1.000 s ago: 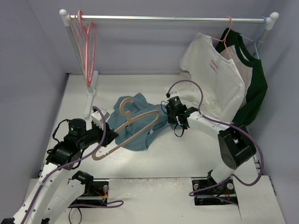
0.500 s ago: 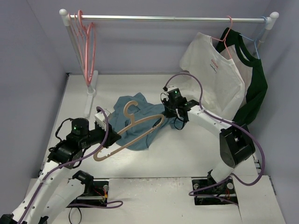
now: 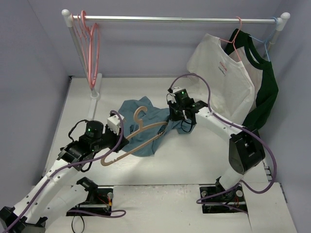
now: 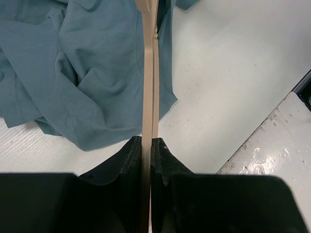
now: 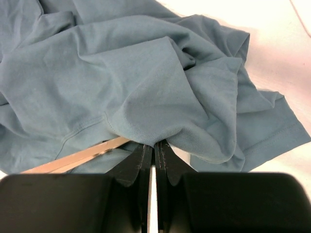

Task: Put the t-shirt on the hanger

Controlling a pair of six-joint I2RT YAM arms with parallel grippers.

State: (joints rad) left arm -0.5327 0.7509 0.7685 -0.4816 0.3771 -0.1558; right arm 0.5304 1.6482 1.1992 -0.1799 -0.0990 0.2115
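Teal t-shirt (image 3: 132, 109) sits crumpled mid-desk (image 3: 194, 160), and the tan hanger (image 3: 141, 138) slants across it, hook pointing toward the back. The left gripper (image 3: 121, 143) is clamped on the hanger's near end. Its wrist cam shows the hanger edge-on between the closed fingers. From above, the right gripper (image 3: 177, 116) covers the shirt's right edge. Its wrist cam shows it pinched tight on a fold of cloth, with a hanger arm poking out underneath. Behind is a rail (image 3: 180, 19) with pink hangers (image 3: 90, 43) on the left and a white tee (image 3: 223, 87) and a green-and-white shirt (image 3: 266, 92) on the right. The tee's red print is too small to read.
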